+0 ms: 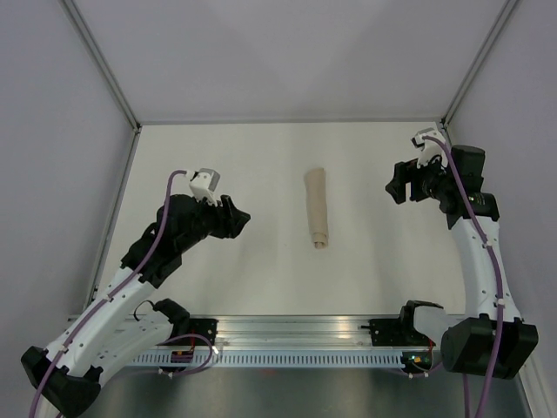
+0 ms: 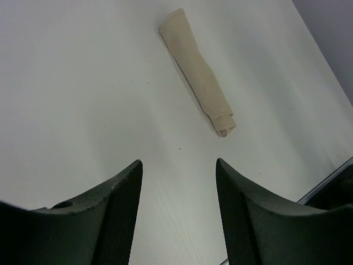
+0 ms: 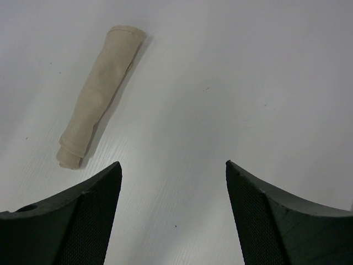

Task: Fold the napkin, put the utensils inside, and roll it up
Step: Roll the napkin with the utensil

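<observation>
The left claw point(image 1: 237, 218) stands released, its two dark fingers point(image 2: 118, 210) spread with only bare table point(image 1: 261, 287) showing between them. It hovers left of centre and points toward the middle. The right claw point(image 1: 396, 187) is likewise released and gapes wider, with nothing between its fingers point(image 3: 259, 215). It sits farther back on the right side and faces inward.

Between the two, well apart from both, lies the napkin point(image 1: 318, 209), rolled into a slim beige tube running front to back on the table. Its near end is slightly narrower and shows the spiral of the layers. In the left wrist view a small pale rounded tip point(image 2: 222, 132) shows in that open end, too small to identify.

Only plain white table surface lies between each claw and the roll. Pale grey walls point(image 1: 287, 61) enclose the table at the back and sides, and a metal rail point(image 1: 296, 331) carrying the arm bases runs along the near edge.
</observation>
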`<state>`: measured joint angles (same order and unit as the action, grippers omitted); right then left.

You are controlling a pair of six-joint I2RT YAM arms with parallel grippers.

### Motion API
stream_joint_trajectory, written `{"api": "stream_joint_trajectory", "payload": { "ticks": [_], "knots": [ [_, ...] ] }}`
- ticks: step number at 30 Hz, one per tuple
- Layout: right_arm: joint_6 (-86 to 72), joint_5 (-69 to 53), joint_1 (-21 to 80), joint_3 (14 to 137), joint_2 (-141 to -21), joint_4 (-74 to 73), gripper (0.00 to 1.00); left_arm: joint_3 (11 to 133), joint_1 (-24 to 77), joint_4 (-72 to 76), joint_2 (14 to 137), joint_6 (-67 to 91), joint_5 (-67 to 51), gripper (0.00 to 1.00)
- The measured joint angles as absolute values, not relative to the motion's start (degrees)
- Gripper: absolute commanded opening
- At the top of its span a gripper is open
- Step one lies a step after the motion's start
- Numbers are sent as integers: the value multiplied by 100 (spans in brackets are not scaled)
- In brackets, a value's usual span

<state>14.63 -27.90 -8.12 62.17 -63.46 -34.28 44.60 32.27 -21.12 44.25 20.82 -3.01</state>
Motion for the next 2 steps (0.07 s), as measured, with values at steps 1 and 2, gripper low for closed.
{"api": "stream_joint_trajectory", "payload": {
  "ticks": [1, 2],
  "knots": [
    [1461, -2790, -812, 6217, -6346, -3424, 81, 4460, 3227, -2112, 4423, 2064, -301, 61],
    [1457, -2790, -812, 6215, -6346, -3420, 82, 4460, 3227, -2112, 4425, 2045, -301, 61]
  ]
}}
